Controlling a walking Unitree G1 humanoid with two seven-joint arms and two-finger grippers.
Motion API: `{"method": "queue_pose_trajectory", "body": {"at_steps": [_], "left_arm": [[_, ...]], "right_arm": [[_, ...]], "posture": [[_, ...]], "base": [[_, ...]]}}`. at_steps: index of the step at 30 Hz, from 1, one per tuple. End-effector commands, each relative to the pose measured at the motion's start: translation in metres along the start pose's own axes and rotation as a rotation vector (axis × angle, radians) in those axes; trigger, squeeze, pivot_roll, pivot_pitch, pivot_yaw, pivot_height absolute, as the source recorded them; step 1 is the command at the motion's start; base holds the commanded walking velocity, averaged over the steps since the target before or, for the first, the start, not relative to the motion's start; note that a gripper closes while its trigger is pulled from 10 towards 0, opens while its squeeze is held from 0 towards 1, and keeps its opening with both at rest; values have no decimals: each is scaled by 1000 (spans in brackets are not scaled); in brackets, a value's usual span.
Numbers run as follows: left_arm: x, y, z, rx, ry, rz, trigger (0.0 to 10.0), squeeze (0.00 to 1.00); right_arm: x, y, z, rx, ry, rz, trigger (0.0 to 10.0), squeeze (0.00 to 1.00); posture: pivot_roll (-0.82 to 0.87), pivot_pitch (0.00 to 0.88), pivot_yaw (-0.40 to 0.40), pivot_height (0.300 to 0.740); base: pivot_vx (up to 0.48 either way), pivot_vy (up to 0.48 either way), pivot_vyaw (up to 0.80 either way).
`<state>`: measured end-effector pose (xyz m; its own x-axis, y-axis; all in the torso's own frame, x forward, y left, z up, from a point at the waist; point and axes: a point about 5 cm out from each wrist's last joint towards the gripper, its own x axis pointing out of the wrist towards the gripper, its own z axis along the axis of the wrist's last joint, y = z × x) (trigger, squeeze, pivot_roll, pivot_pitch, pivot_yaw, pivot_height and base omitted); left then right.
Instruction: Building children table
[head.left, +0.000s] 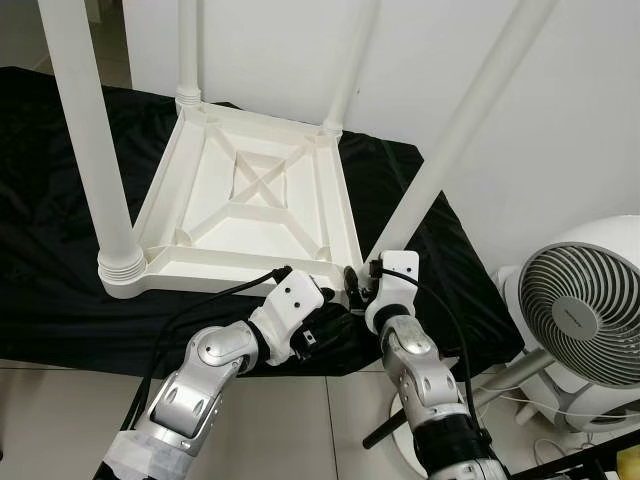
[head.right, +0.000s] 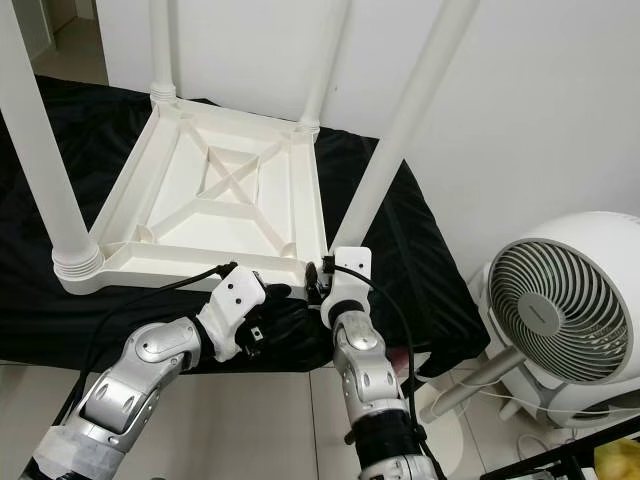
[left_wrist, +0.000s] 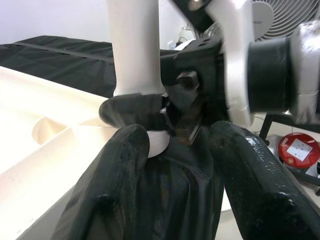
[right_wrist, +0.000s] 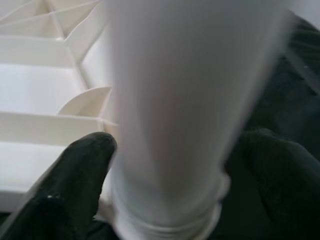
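White plastic table (head.left: 250, 200) lies upside down on your black-draped bench (head.left: 60, 290). Your right end effector (right_wrist: 165, 200) is open around its near-right leg (head.left: 455, 130); your left end effector (left_wrist: 175, 165) hovers open beside it. A fan (head.left: 580, 310) stands just right.

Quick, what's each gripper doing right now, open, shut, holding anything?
Left gripper: open, fingers apart near the base of the white plastic table leg, gripping nothing.
Right gripper: open around that table leg's base.

White tabletop (head.left: 250, 200), upside down on black cloth (head.left: 60, 290); four white legs (head.left: 90, 150) upright. Left gripper (head.left: 325, 325) and right gripper (head.left: 352, 285) at near-right corner leg (head.left: 470, 110). White fan (head.left: 585, 310) right.
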<state>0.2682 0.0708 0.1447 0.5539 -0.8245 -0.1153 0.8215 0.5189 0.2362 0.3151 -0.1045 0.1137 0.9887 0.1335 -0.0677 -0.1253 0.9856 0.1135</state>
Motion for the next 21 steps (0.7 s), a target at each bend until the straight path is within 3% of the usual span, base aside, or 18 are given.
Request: {"method": "queue_pose_trajectory", "body": {"at_steps": [1, 4, 5, 9, 11, 15, 17, 21], "left_arm": [[4, -3, 3, 3, -6, -7, 10000, 0], [4, -3, 3, 4, -7, -7, 10000, 0], [4, -3, 3, 8, -9, -7, 10000, 0], [5, -2, 4, 14, -11, -8, 10000, 0], [6, -1, 4, 16, -10, -10, 10000, 0], [6, -1, 4, 15, -10, -11, 10000, 0], [6, 0, 4, 16, -10, -11, 10000, 0], [6, 1, 5, 16, -12, -11, 10000, 0]], "right_arm": [[-2, -10, 5, 16, -32, -2, 10000, 1000], [-3, -12, 8, 5, -48, 17, 10000, 1000], [-4, -15, 9, -7, -59, 69, 10000, 0], [-5, -18, 10, -28, -66, 166, 10000, 0], [-2, -28, 14, -60, -64, 292, 10000, 0], [0, -30, 15, -69, -57, 321, 10000, 0], [8, -31, 14, -120, -39, 425, 10000, 0], [12, -29, 10, -158, -18, 479, 10000, 0]], "posture": [[117, 18, -196, 740], [119, 11, -197, 740], [117, 9, -195, 740], [116, 5, -193, 740], [117, 4, -191, 740], [119, 1, -189, 740], [123, 0, -183, 740], [125, 0, -178, 740]], "base": [[0, 0, 0], [0, 0, 0], [0, 0, 0], [0, 0, 0], [0, 0, 0], [0, 0, 0], [0, 0, 0], [0, 0, 0]]}}
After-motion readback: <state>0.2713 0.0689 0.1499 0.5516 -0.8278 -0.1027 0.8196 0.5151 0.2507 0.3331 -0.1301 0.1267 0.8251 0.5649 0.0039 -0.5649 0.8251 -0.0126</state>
